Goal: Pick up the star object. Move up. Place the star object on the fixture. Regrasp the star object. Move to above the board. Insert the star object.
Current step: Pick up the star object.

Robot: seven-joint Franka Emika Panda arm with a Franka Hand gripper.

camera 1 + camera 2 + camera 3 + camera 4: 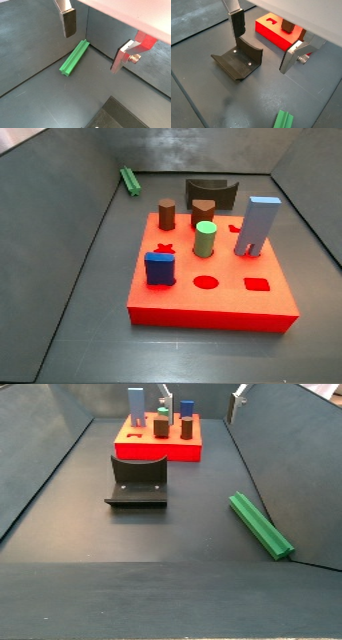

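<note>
The star object [74, 59] is a long green prism lying flat on the dark floor beside a wall, and it shows in both side views [130, 180] [259, 524]. My gripper [95, 42] hangs open above the floor with nothing between its fingers. In a wrist view the gripper [264, 42] is over the floor next to the fixture [238, 62], a dark block with a curved notch. The red board [278, 35] lies just beyond the fixture [138, 481]. The fixture's notch holds nothing.
On the board [214, 298] stand a grey-blue block [259, 225], a light-green cylinder [206, 238], a blue piece [160, 266] and two brown pegs [167, 214]. Dark walls [287, 444] enclose the floor on all sides.
</note>
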